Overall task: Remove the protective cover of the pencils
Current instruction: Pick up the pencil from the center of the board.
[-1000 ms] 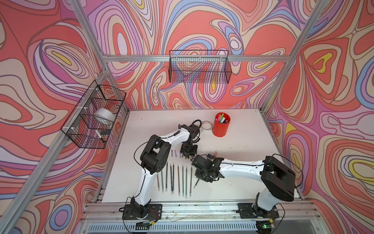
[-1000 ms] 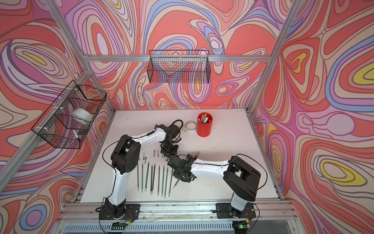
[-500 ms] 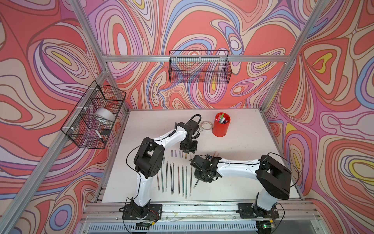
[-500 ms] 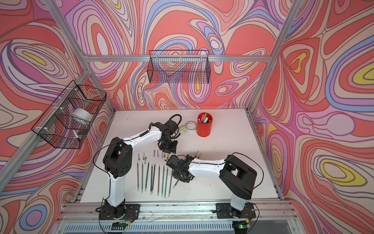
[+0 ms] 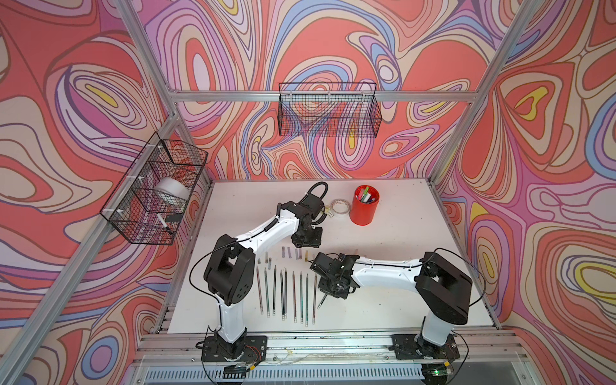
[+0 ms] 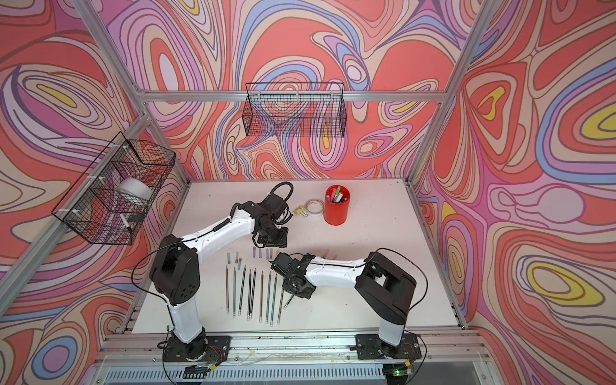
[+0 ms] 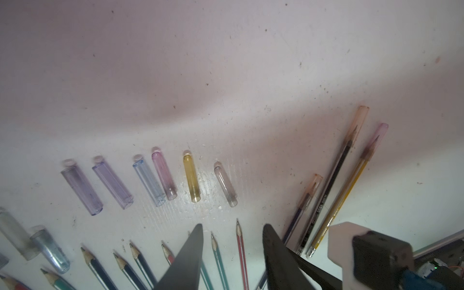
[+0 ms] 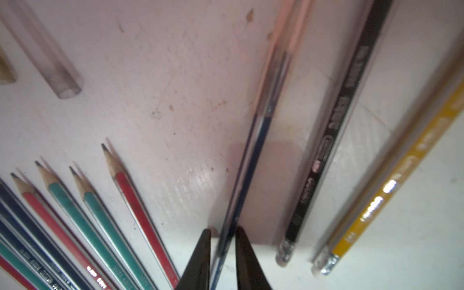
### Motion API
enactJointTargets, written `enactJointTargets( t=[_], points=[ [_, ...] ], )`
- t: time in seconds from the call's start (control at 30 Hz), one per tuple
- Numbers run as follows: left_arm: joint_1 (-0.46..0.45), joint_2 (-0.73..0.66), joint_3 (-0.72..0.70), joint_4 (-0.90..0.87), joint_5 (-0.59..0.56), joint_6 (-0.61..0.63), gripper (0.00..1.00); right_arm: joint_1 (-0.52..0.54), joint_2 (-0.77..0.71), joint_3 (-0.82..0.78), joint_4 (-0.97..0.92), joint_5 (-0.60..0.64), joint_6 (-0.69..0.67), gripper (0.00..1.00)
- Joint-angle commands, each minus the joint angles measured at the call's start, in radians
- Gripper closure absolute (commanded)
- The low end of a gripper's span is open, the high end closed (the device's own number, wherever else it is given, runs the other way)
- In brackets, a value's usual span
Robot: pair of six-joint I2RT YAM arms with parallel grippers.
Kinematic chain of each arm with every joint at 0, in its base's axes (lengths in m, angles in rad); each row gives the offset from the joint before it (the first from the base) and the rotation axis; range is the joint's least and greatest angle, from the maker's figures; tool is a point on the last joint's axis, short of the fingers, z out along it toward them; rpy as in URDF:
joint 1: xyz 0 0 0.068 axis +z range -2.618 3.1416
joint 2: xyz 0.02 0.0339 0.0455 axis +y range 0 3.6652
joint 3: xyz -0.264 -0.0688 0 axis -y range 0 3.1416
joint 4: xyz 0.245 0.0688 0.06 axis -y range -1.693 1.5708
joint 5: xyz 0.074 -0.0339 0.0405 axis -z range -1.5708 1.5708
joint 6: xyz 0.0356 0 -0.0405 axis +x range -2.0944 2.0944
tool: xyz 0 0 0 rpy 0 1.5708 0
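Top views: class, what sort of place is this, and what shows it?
Probably a robot test cell, not a classroom: a left arm and right arm mounted on a rail, an aluminium frame holding patterned walls, and pencils laid in a row on the white table.

- Uncapped pencils (image 5: pixel 294 293): one row, side by side, at front of table (image 5: pixel 400 240).
- Loose caps (image 7: pixel 164 177): row just behind their tips.
- Capped pencils (image 7: pixel 329 187): right of the row.
- Cup (image 5: pixel 363 215) at back; tape ring (image 5: pixel 334 206) just left of it.
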Motion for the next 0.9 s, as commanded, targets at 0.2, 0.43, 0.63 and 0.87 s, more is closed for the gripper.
enactJointTargets(
  t=[0.2, 0.43, 0.63, 0.87],
  points=[
    [0.009, -0.132, -0.072, 0.087, -0.071, -0.004, 0.56, -0.018, 0.078, 0.005, -0.061, 0.025, -0.048, 0.92],
    [0.020, -0.216, -0.128, 0.152, -0.071, -0.007, 0.55, -0.017, 0.060, 0.084, -0.102, 0.076, -0.121, 0.96],
    [0.020, -0.269, -0.172, 0.214, -0.040, -0.009, 0.53, -0.017, -0.007, 0.094, -0.098, 0.132, -0.174, 0.96],
    [0.033, -0.274, -0.189, 0.256, 0.032, -0.016, 0.53, -0.018, -0.159, -0.008, 0.047, 0.150, -0.241, 0.97]
  ],
)
